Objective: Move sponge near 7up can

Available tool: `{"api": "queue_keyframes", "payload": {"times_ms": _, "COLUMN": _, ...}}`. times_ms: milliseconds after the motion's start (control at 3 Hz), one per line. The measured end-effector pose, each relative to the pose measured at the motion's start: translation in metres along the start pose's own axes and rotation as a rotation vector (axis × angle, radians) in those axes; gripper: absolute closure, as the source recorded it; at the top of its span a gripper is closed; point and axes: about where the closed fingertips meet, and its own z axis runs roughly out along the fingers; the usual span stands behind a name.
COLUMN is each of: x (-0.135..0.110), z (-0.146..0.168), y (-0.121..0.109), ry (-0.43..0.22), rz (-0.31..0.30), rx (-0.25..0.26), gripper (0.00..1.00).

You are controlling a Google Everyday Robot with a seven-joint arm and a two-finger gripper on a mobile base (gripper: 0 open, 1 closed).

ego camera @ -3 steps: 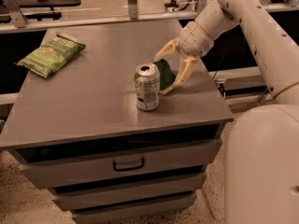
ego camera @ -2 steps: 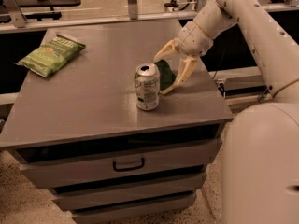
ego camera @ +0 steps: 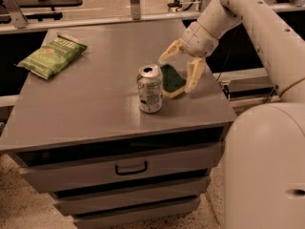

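The gripper has opened in the last second. The robot's pale gripper (ego camera: 175, 75) still hangs over the small sponge (ego camera: 171, 79) with its dark green top and yellow bottom. Its fingers are spread wide, one on each side, holding nothing. The sponge lies on the grey table (ego camera: 86, 104), just beside the silver-and-green 7up can (ego camera: 150, 88), so the job looks done.

One 7up can (ego camera: 150, 88), one sponge (ego camera: 171, 79), one chip bag (ego camera: 51, 56), one table (ego camera: 86, 106), one pincer (ego camera: 181, 66) astride the sponge.
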Motion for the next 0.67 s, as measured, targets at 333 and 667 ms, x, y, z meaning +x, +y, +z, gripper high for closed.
{"api": "queue_keyframes", "payload": {"times_ms": 333, "x": 0.006, "z": -0.010, "y": 0.004, "ry": 0.031, "rz": 0.016, "rx": 0.005, "gripper": 0.00}}
{"api": "queue_keyframes", "payload": {"times_ms": 667, "x": 0.012, "z": -0.027, "y": 0.014, "ry": 0.021, "rz": 0.066, "rx": 0.051, "gripper": 0.00}}
